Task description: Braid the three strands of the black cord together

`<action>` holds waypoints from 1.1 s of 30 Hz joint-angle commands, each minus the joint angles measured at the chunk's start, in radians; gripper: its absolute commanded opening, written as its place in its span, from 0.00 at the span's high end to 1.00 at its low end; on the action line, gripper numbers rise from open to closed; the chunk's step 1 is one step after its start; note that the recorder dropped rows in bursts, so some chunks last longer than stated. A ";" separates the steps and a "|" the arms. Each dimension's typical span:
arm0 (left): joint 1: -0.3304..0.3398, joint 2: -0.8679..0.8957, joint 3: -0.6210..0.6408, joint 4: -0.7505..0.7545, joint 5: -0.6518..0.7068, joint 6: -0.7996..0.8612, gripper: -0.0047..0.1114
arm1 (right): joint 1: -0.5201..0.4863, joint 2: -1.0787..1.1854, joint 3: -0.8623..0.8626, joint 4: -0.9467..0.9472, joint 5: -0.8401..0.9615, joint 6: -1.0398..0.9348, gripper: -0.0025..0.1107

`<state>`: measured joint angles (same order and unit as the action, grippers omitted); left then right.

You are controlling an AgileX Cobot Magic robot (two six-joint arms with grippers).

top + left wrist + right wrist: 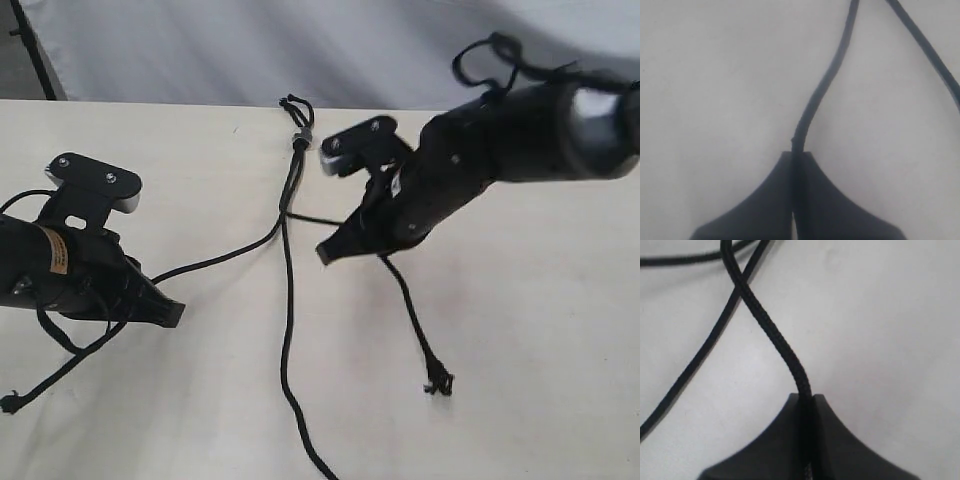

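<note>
The black cord lies on the pale table, bound at the far end by a small grey band (298, 140) with short loops (295, 104). My left gripper (177, 312) (799, 154) is shut on the left strand (225, 258) (822, 85), whose knotted tail (10, 403) trails off left. The middle strand (285, 340) lies loose, running toward the near edge. On the right strand (771, 327), about midway along, my right gripper (325, 254) (806, 399) is shut. That strand's knotted tip (438, 383) rests on the table (540, 400).
A white backdrop (200, 45) rises behind the table's far edge. The arms' own black cables (480, 60) loop above the right arm. In the right wrist view the held strand crosses over another strand (700, 356).
</note>
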<state>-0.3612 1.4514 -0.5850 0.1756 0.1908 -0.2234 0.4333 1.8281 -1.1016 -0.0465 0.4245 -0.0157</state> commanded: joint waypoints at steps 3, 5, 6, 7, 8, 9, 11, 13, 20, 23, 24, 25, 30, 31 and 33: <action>0.003 -0.055 0.004 0.045 0.041 -0.002 0.96 | -0.137 -0.157 -0.001 -0.006 0.072 0.029 0.97; 0.003 -0.084 0.004 0.056 0.045 -0.016 0.96 | -0.170 -0.159 0.005 -0.004 0.100 0.033 0.97; 0.003 -0.099 0.004 0.056 0.045 -0.016 0.96 | -0.183 -0.157 0.015 -0.004 0.106 0.033 0.97; 0.003 -0.111 0.006 0.056 0.045 -0.016 0.96 | -0.190 -0.150 0.030 -0.004 0.106 0.033 0.97; 0.003 -0.119 0.008 0.058 0.045 -0.016 0.96 | -0.196 -0.143 0.043 -0.004 0.101 0.033 0.97; 0.005 -0.125 0.008 0.063 0.048 -0.016 0.96 | -0.199 -0.132 0.058 -0.004 0.088 0.033 0.97; 0.029 -0.127 0.008 0.064 0.048 -0.016 0.96 | -0.199 -0.107 0.081 -0.004 0.067 0.033 0.97; 0.080 -0.123 0.013 0.064 0.055 -0.026 0.96 | -0.199 -0.076 0.091 -0.004 0.065 0.046 0.97; 0.232 -0.123 0.094 0.062 -0.080 -0.091 0.96 | -0.197 0.003 0.091 -0.004 0.063 0.083 0.92; 0.232 -0.123 0.120 0.062 -0.139 -0.091 0.96 | -0.197 0.024 0.091 -0.004 0.060 0.083 0.76; 0.232 -0.123 0.120 0.062 -0.139 -0.091 0.96 | -0.197 0.026 0.091 -0.004 0.060 0.083 0.68; 0.232 -0.123 0.120 0.062 -0.139 -0.091 0.96 | -0.197 0.027 0.091 -0.004 0.060 0.079 0.61; 0.232 -0.123 0.121 0.062 -0.139 -0.098 0.96 | -0.197 0.009 0.091 0.008 0.092 0.079 0.44; 0.232 -0.123 0.121 0.062 -0.141 -0.098 0.96 | -0.192 -0.003 0.091 0.029 0.104 0.067 0.44; 0.232 -0.123 0.121 0.062 -0.147 -0.098 0.96 | -0.167 -0.030 0.091 0.078 0.127 0.022 0.44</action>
<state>-0.1367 1.3348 -0.4704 0.2313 0.0511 -0.3113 0.2435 1.8388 -1.0105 -0.0215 0.5204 0.0527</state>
